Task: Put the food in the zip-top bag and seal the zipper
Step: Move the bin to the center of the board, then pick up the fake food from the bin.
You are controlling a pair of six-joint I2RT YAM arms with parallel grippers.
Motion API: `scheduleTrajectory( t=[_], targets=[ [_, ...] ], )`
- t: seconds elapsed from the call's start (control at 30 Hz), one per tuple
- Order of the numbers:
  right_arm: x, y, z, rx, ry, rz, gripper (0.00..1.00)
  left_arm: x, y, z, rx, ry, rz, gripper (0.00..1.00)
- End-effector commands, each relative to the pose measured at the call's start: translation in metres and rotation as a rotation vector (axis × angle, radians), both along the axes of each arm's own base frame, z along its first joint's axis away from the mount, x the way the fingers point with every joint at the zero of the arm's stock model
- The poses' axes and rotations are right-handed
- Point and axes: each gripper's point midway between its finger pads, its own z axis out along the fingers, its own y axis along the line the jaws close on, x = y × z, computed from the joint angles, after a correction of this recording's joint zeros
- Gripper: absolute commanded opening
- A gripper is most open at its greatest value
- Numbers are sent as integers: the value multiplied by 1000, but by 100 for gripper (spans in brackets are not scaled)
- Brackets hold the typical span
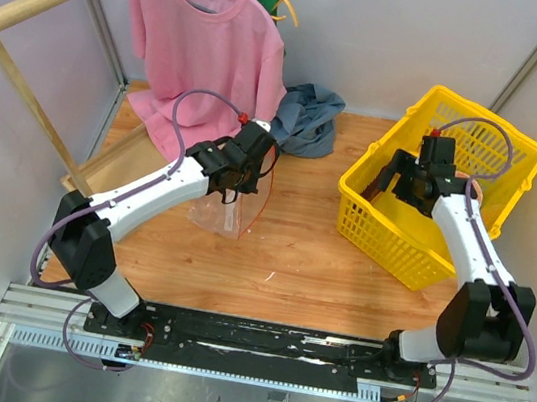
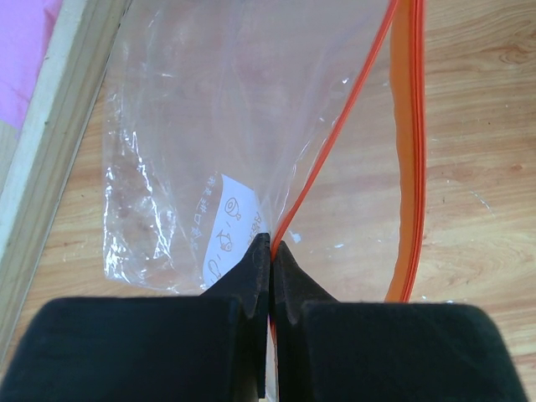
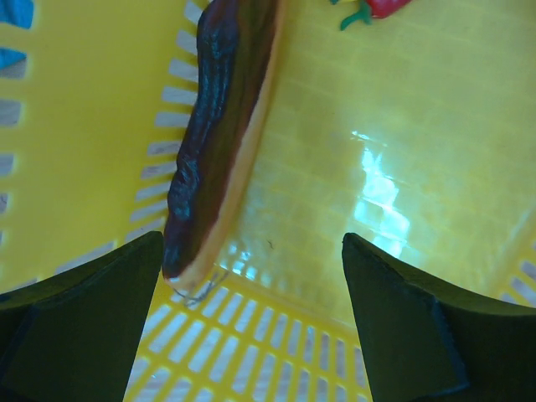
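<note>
Grips the zip-top bag (image 2: 193, 126) by its zipper (image 2: 406, 167) in the clamped left claw (image 2: 270, 247), left of the yellow basket (image 1: 422, 254). Spreads the right claw (image 3: 251, 243) wide inside that basket, over the dark brown toy piece (image 3: 222, 126). Could catch only its near end, off-centre, and drop it.

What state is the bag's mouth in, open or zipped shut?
Open. In the left wrist view the bag's two orange zipper strips bow apart; the left gripper pinches one.

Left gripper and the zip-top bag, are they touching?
Touching. The left wrist view shows the left gripper shut on the zip-top bag, its fingertips pinching the clear plastic at the orange-red zipper edge.
</note>
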Motion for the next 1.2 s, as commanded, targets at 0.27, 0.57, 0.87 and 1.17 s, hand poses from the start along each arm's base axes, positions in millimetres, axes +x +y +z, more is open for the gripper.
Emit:
scheduleTrajectory(
  t=[0.27,0.57,0.87,1.17],
  targets=[
    [41,44,-58,190,68,3,89,4,-4,2,-8,4,-16,0],
    [33,26,-98,98,169,-37,86,4,-5,0,-5,10,-20,0],
    [31,24,-106,122,154,11,60,3,-3,1,1,7,-18,0],
    [35,40,-112,187,150,77,33,2,-4,8,-12,3,-19,0]
  ],
)
